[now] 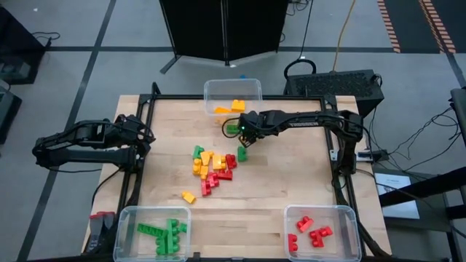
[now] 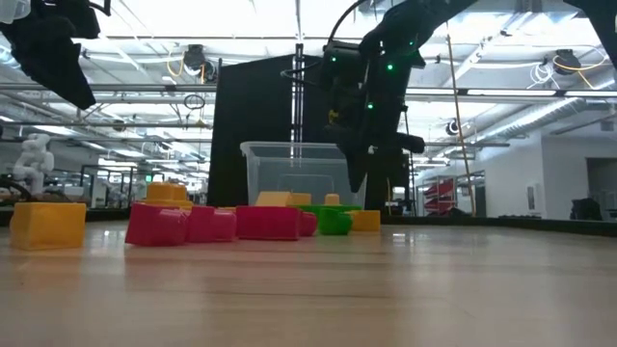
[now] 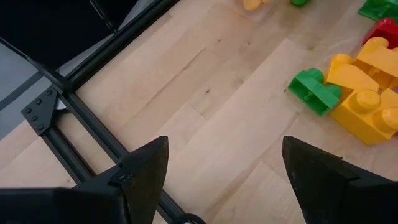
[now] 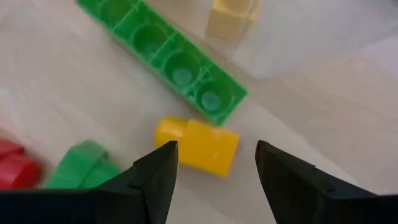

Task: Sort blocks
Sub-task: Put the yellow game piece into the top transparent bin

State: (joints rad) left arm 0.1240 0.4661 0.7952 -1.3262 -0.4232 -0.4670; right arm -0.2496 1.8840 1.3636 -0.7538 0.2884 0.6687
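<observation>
A loose pile of red, yellow and green blocks (image 1: 212, 169) lies on the middle of the wooden table, and one yellow block (image 1: 188, 196) lies apart nearer the front. My right gripper (image 1: 244, 137) hovers open just beyond the pile, near the far bin. In its wrist view its fingers (image 4: 216, 152) stand on either side of a small yellow block (image 4: 198, 144) without touching it. Beside that lies a long green block (image 4: 168, 59), hollow side up. My left gripper (image 3: 224, 149) waits open over the table's left edge (image 1: 145, 135).
A clear bin (image 1: 233, 91) at the far edge holds yellow-orange blocks. A bin (image 1: 153, 231) at the near left holds green ones, and a bin (image 1: 320, 231) at the near right holds red ones. A black metal frame (image 3: 74, 130) runs along the table's edges.
</observation>
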